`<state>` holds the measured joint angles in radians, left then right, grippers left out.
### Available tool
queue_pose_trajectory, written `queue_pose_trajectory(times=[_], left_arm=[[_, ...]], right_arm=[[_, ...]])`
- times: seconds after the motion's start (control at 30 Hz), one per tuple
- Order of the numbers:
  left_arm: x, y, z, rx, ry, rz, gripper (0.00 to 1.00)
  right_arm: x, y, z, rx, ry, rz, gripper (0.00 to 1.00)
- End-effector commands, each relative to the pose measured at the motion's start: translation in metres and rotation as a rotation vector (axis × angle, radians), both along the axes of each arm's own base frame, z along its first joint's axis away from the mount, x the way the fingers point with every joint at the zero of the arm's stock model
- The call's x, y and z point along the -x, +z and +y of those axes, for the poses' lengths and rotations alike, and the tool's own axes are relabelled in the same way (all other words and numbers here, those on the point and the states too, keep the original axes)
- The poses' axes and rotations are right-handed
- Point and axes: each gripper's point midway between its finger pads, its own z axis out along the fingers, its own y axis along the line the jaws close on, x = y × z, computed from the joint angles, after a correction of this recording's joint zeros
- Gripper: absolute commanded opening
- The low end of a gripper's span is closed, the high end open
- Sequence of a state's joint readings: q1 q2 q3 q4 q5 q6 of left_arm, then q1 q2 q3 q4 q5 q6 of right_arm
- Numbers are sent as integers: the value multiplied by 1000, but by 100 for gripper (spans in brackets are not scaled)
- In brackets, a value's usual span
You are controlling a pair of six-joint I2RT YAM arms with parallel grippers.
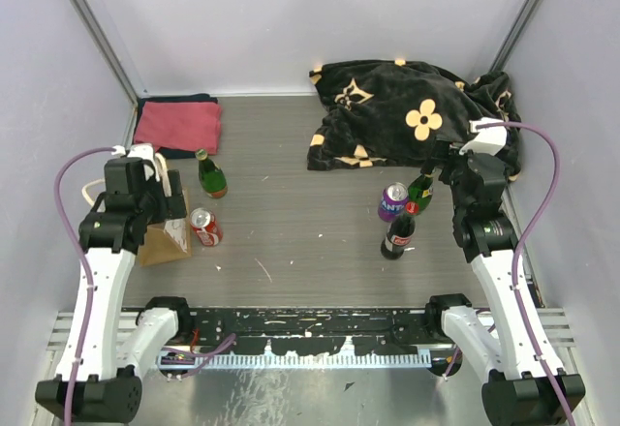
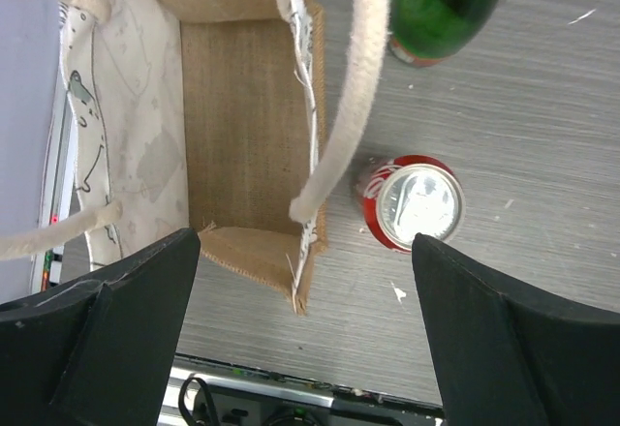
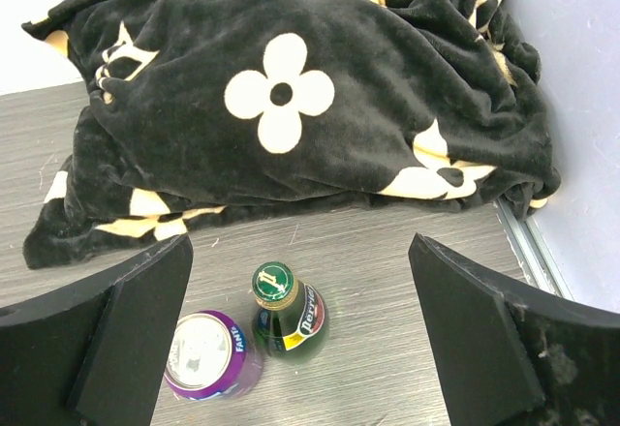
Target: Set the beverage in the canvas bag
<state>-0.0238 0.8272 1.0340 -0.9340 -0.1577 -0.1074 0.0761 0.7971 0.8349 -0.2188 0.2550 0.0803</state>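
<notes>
The canvas bag point(image 1: 160, 242) stands upright at the left, tan with white rope handles. In the left wrist view its open mouth point(image 2: 242, 126) faces up and nothing shows inside. My left gripper point(image 1: 170, 194) hovers over the bag's near right corner, open and empty point(image 2: 305, 252). A red can point(image 1: 204, 227) point(image 2: 412, 203) stands just right of the bag, with a green bottle point(image 1: 211, 176) point(image 2: 441, 5) behind it. My right gripper point(image 1: 436, 169) is open and empty point(image 3: 299, 244) above a green Perrier bottle point(image 1: 419, 191) point(image 3: 288, 310) and a purple can point(image 1: 392, 200) point(image 3: 208, 353). A cola bottle point(image 1: 398, 232) stands nearer.
A folded red cloth point(image 1: 177, 124) lies at the back left. A black blanket with cream flowers point(image 1: 407, 116) point(image 3: 291, 97) is heaped at the back right, against the right wall. White walls enclose the table on three sides.
</notes>
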Motion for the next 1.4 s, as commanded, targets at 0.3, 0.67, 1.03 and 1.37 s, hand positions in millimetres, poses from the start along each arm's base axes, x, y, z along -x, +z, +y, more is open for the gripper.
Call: queue_pose_trajectory(times=[0.3, 0.67, 1.03, 1.37], left_arm=[[-48, -67, 12, -20, 65, 57, 86], [-53, -51, 18, 3, 100, 37, 15], [-29, 127, 12, -64, -21, -290, 0], [-48, 204, -48, 249, -152, -360, 0]], right_arm=[[10, 37, -7, 43, -17, -79, 100], [17, 38, -14, 66, -46, -80, 100], [17, 32, -10, 37, -34, -83, 100], [19, 25, -9, 20, -31, -84, 100]])
